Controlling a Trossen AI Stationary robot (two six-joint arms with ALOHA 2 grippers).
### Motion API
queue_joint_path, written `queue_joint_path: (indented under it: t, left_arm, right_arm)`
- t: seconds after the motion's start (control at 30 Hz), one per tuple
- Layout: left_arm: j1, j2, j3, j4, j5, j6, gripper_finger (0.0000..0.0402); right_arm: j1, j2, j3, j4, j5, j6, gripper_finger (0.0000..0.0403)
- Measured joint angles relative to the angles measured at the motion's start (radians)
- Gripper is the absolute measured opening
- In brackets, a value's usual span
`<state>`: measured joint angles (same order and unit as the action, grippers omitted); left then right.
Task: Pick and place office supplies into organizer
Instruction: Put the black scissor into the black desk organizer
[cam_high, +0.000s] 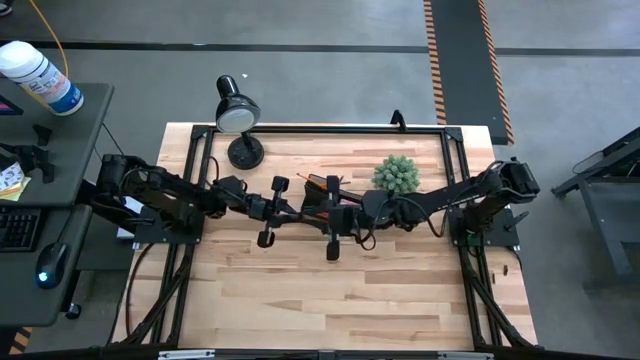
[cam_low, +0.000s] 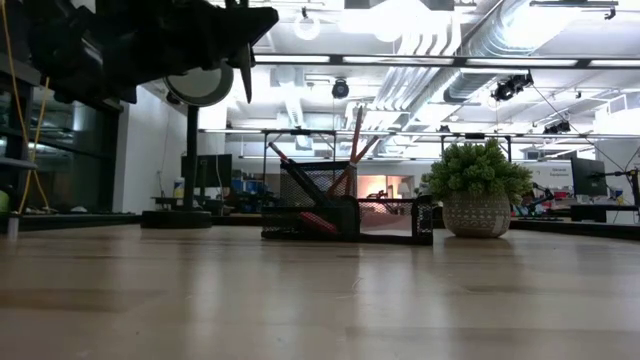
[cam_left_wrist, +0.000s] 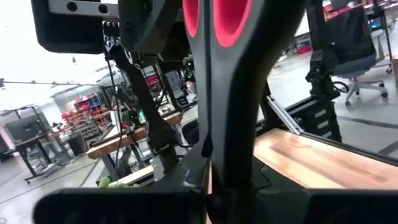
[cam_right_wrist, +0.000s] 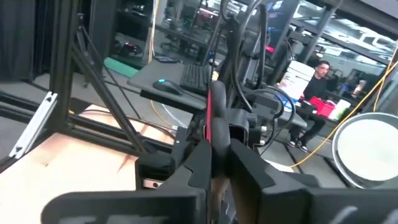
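Both grippers meet above the middle of the table, each shut on the same red-handled scissors (cam_left_wrist: 227, 74). My left gripper (cam_high: 296, 212) reaches in from the left and my right gripper (cam_high: 316, 213) from the right. In the right wrist view the scissors (cam_right_wrist: 214, 118) show edge-on. The black organizer (cam_low: 345, 215) stands on the table just beyond the grippers. Pencils and pens (cam_low: 352, 140) stick up out of its taller back section. My left gripper pinches the scissors' dark part below the red-lined handle loops (cam_left_wrist: 229, 168) between its two fingers. It comes in level from the table's left, and the loops point up. The scissors are lifted clear of the table. My right gripper has its two fingers closed on the flat sides of the scissors (cam_right_wrist: 216, 155), seen edge-on with a red strip above. It comes level from the table's right. The fingers hide which part of the scissors they are on.
A black desk lamp (cam_high: 238, 115) stands at the far left of the table and a green spiky plant (cam_high: 397, 174) at the far right. A side desk with a white tub of wipes lies off the left edge. Bare wood (cam_high: 330, 300) fills the near half.
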<state>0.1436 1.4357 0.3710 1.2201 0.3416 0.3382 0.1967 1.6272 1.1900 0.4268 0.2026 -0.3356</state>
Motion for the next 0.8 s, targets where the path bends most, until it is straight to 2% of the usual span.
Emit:
queue_joint_path:
  t: [0.3,0.63,0.8]
  left_arm:
    - [0.000,0.000,0.000,-0.043,-0.028,0.071,0.0073]
    - [0.001,0.000,0.000,-0.094,-0.182,0.115,0.0107]
    - [0.001,-0.001,0.000,-0.159,-0.296,0.166,0.0120]
  right_arm:
    - [0.017,0.000,0.000,-0.052,0.084,-0.005,0.0027]
    - [0.041,0.000,0.000,-0.091,0.189,0.002,0.0027]
    - [0.060,0.000,0.000,-0.092,0.248,-0.004,0.0027]
